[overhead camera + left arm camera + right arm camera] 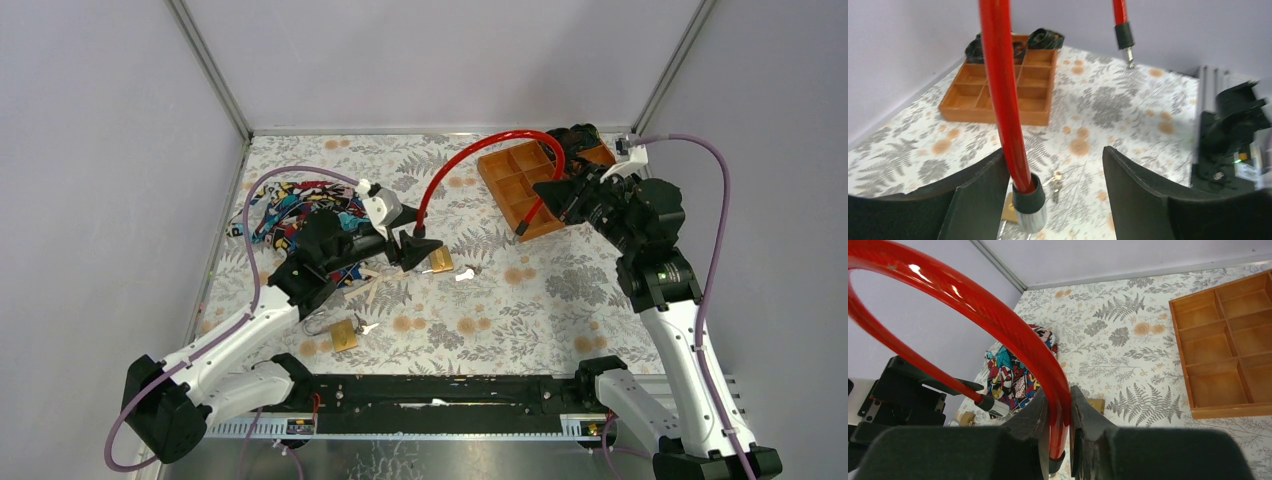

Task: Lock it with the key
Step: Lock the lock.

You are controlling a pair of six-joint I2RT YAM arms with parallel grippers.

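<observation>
A: Left side?
B: One spare padlock (343,335) near the front-left corner, untouched. Then the left gripper (418,248) mid-desk, jaws wide apart, gripping nothing. The red cable (1008,100) hangs its ferrule end (1029,205) between them, hard by one finger.
A: Lock, key?
B: The brass padlock (440,262) is just under that gripper, key (465,275) loose beside it, not inserted.
A: Right?
B: The right gripper (1059,405) is toward the back-right corner by the tray (968,115), jaws clamped tight on the cable.
A: Advice?
B: My read: pinch the ferrule squarely, close to the tip, right arm giving slack, so the tip steers into the cable's other end without springing away.
</observation>
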